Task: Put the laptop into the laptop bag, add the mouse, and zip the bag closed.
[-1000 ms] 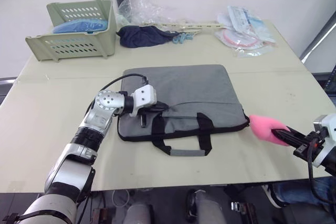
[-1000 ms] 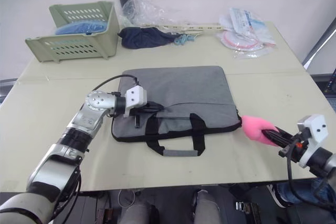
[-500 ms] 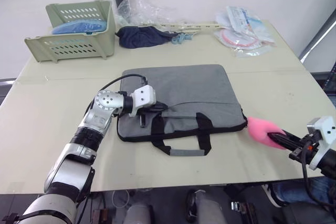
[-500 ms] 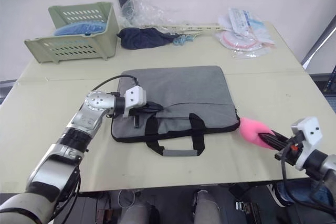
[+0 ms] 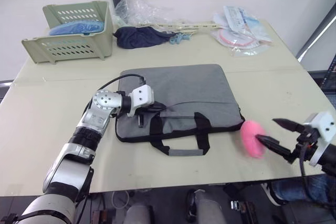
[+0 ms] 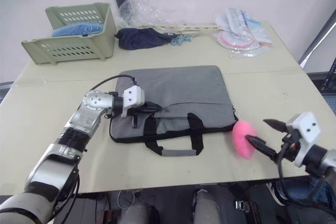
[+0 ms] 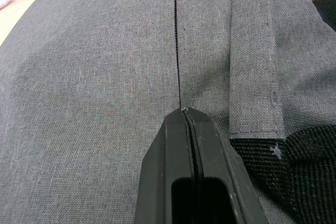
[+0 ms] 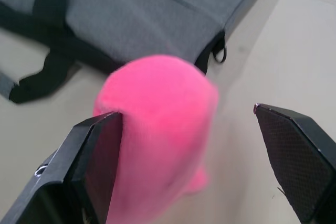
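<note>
The grey laptop bag (image 5: 184, 90) lies flat mid-table, its black handles (image 5: 181, 129) toward me. My left gripper (image 5: 157, 107) is shut, its tips resting at the near end of the bag's zipper line (image 7: 177, 51); no pull tab shows between them. By the bag's right corner a pink toy (image 5: 253, 138) sits on the table. My right gripper (image 5: 268, 129) is open, fingers spread wide, one finger (image 8: 97, 150) against the toy (image 8: 157, 129). The laptop and the mouse are out of view.
At the back left stands a green basket (image 5: 68, 45) with a blue item inside. A dark cloth (image 5: 142, 36), clear plastic (image 5: 142, 9) and plastic packets (image 5: 241, 27) line the back edge. The table's front edge runs just beyond the handles.
My right gripper has opened and let go of the pink toy, which now rests on the table closer to the bag's corner. The left gripper has stayed put.
</note>
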You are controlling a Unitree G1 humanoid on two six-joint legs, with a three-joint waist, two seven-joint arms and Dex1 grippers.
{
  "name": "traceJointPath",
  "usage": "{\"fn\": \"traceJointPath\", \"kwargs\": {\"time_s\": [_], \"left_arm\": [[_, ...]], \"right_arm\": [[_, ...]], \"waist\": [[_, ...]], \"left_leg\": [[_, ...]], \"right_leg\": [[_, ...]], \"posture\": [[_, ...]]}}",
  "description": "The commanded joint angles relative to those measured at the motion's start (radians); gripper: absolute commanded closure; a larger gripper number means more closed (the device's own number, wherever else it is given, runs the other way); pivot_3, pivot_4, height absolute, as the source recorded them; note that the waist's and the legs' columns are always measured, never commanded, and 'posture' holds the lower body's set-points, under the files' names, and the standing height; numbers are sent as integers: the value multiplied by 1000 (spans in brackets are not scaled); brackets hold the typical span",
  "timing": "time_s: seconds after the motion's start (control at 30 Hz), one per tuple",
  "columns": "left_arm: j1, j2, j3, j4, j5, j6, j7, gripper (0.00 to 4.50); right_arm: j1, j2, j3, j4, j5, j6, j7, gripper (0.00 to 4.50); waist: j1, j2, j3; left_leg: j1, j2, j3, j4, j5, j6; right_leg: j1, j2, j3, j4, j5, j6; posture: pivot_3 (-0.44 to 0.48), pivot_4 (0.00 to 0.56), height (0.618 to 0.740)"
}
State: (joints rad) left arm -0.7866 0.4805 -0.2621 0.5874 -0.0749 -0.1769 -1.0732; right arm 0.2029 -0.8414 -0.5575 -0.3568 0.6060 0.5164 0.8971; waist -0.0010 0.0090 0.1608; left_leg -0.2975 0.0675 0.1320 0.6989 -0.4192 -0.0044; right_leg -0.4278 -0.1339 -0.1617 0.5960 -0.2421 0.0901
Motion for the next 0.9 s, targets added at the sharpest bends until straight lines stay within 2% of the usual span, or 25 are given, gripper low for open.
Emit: {"fn": "traceJointPath", "kwargs": {"time_s": [0.03, 0.2, 0.33, 0.63, 0.9], "left_arm": [[36, 14, -37, 69, 82, 32, 5, 4500], [31, 13, -36, 69, 82, 33, 6, 4500], [37, 17, -35, 60, 81, 38, 8, 4500], [48, 22, -29, 52, 80, 40, 9, 4500], [37, 14, -30, 72, 84, 32, 11, 4500]], "right_arm": [[-52, -11, -10, -27, 77, 85, -29, 65], [-60, -20, 58, -20, 33, 101, -24, 65], [-52, -25, 51, -16, 39, 126, -19, 65], [84, -83, -90, 82, -14, 75, 77, 65], [103, -129, -168, 81, 79, 181, 167, 65]], "waist": [[0, 0, 0], [0, 0, 0], [0, 0, 0], [0, 0, 0], [0, 0, 0]], "left_leg": [[0, 0, -1, 0, 0, 0], [0, 0, -1, 0, 0, 0], [-1, 0, -1, 0, 0, 0], [0, 0, -1, -1, 0, 0], [-1, 0, -1, -1, 0, 1]], "right_leg": [[0, 0, 0, 0, 0, 0], [0, 0, 0, 0, 0, 0], [0, 0, 0, -1, 0, 0], [0, 0, -1, -2, 0, 0], [0, 0, 0, -2, 1, 0]], "posture": [[0, 150, 740], [0, 150, 740], [0, 150, 740], [0, 150, 740], [0, 150, 740]]}}
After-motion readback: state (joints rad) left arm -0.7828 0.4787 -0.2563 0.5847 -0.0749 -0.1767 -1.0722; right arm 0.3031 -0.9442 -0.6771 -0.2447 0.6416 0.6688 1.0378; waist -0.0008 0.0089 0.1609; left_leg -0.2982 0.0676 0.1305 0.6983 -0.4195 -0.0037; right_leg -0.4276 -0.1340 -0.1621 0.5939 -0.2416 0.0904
